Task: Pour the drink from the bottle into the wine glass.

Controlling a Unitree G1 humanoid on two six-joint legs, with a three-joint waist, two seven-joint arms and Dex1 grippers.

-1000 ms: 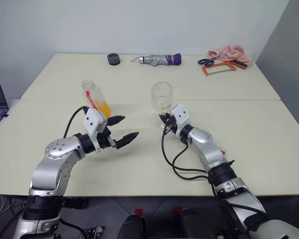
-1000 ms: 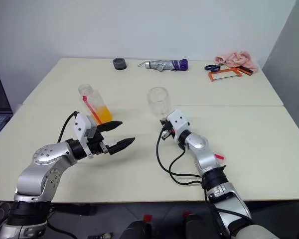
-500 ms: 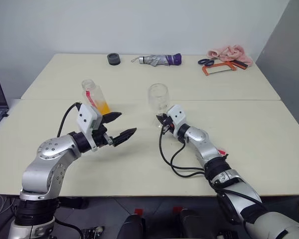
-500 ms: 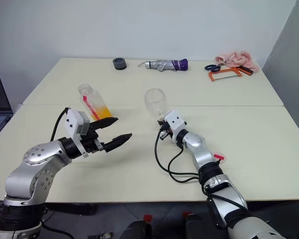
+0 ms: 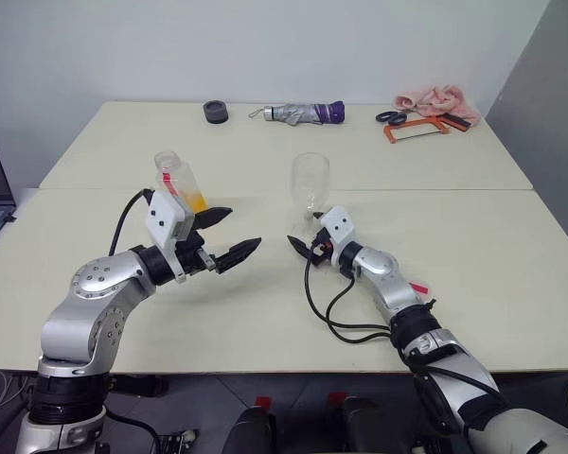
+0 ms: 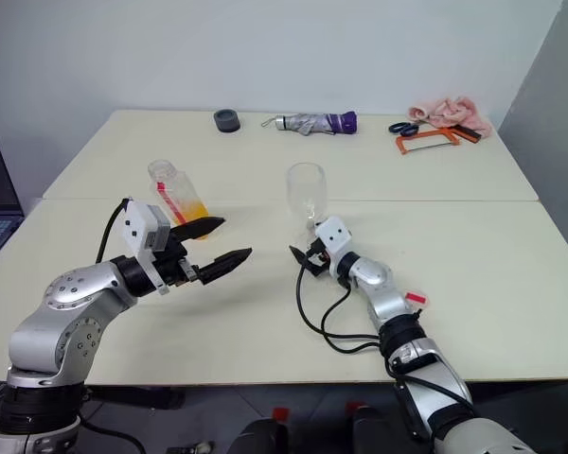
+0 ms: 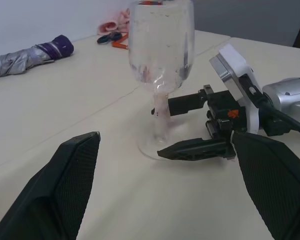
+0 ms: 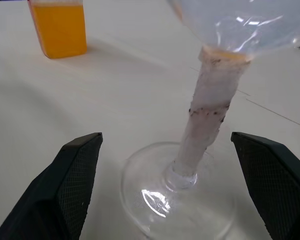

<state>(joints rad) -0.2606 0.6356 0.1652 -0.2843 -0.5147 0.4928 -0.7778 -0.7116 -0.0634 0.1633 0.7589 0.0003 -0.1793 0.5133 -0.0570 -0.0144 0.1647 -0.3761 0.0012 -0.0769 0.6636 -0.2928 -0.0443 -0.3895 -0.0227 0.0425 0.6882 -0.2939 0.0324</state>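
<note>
Two claws spread wide, right claw flanking upright wine glass stem (untouched), left claw near bottle

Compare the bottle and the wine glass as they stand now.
The bottle holds orange drink in its lower part; the wine glass looks empty. The bottle has straight sides and a red label strip; the glass has a rounded bowl on a thin stem and round foot. Both are clear and upright on the table.
</note>
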